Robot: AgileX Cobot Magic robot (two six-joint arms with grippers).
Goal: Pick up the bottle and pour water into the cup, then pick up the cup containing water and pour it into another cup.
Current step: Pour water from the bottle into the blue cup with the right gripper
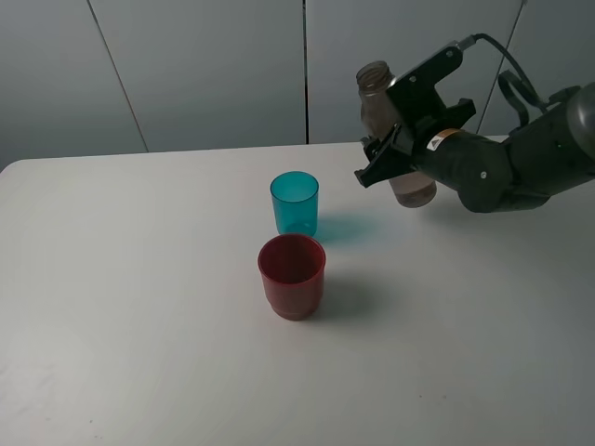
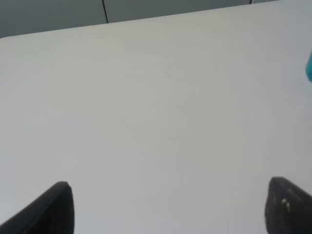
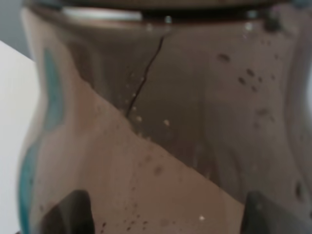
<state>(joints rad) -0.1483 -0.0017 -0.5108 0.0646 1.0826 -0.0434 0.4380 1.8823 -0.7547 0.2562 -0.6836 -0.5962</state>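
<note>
**Bottle in hand: carrying it over the teal tumbler for the pour**

The smoky plastic bottle (image 1: 376, 102) is gripped around its lower body by the right pincer (image 1: 389, 153), which is clamped shut on it. It is held behind and to the right of the teal tumbler (image 1: 295, 203), well apart from it, with the open neck uppermost and leaning slightly. Its base is clear of the desk (image 1: 139, 307). In the right wrist view a water line (image 3: 161, 151) is seen running aslant across the bottle wall.

The pour itself is judged not yet begun. The neck should be brought over the tumbler's mouth before any tipping is started, and the tilt should be added slowly, since the tumbler is small and light and could be overfilled or nudged. The grip should be kept firm, as a smooth wall may slip.

The red cup (image 1: 292, 275) stands just in front of the tumbler and should be kept out of the stream. The left pincer (image 2: 168, 207) is held wide, with nothing between its fingers.
</note>
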